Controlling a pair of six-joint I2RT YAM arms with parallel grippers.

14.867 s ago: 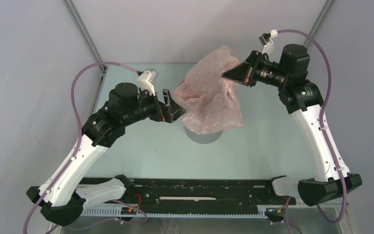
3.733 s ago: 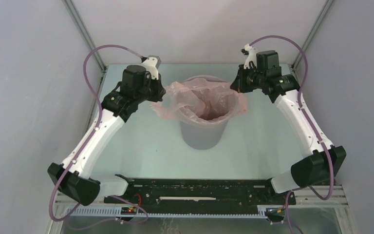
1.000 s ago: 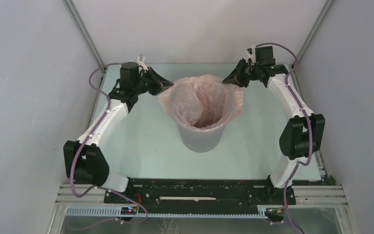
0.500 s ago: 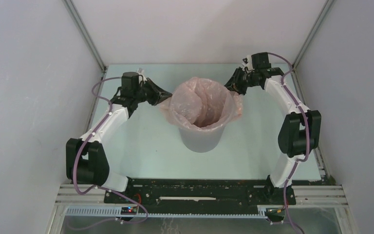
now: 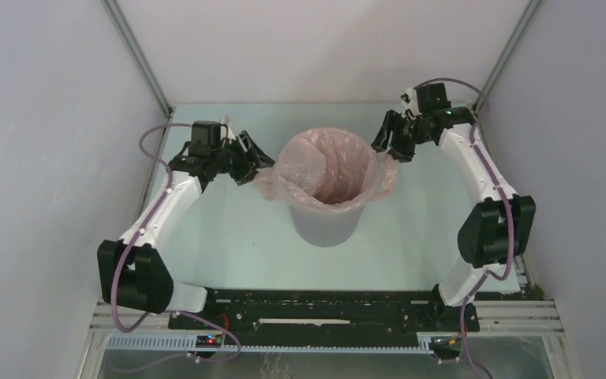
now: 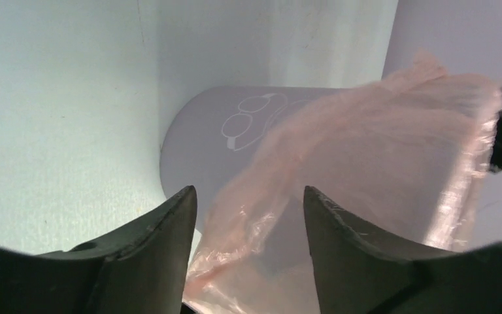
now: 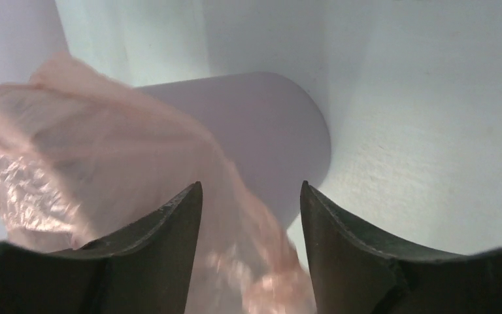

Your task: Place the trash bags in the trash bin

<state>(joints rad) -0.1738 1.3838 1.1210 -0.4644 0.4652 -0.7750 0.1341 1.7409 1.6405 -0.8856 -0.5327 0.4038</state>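
Note:
The grey trash bin (image 5: pixel 325 225) stands upright in the middle of the table. The pale-pink trash bag (image 5: pixel 327 162) lines it, its mouth spread and its edge folded down over the rim on both sides. My left gripper (image 5: pixel 257 163) is open just left of the rim; in the left wrist view the left gripper (image 6: pixel 248 193) has loose bag film (image 6: pixel 379 150) lying between its spread fingers, with the bin wall (image 6: pixel 196 147) behind. My right gripper (image 5: pixel 386 147) is open at the rim's right; the right gripper (image 7: pixel 251 186) shows the bag (image 7: pixel 72 144) and the bin (image 7: pixel 268 131) ahead.
A black rail (image 5: pixel 323 308) runs along the table's near edge between the arm bases. Pale walls with metal corner posts (image 5: pixel 138 55) close in the table on the left, back and right. Purple cables loop off both wrists.
Both grippers have opened and let go of the bag's edge, which now hangs over the rim. The left gripper has dropped and drawn slightly away from the bin.

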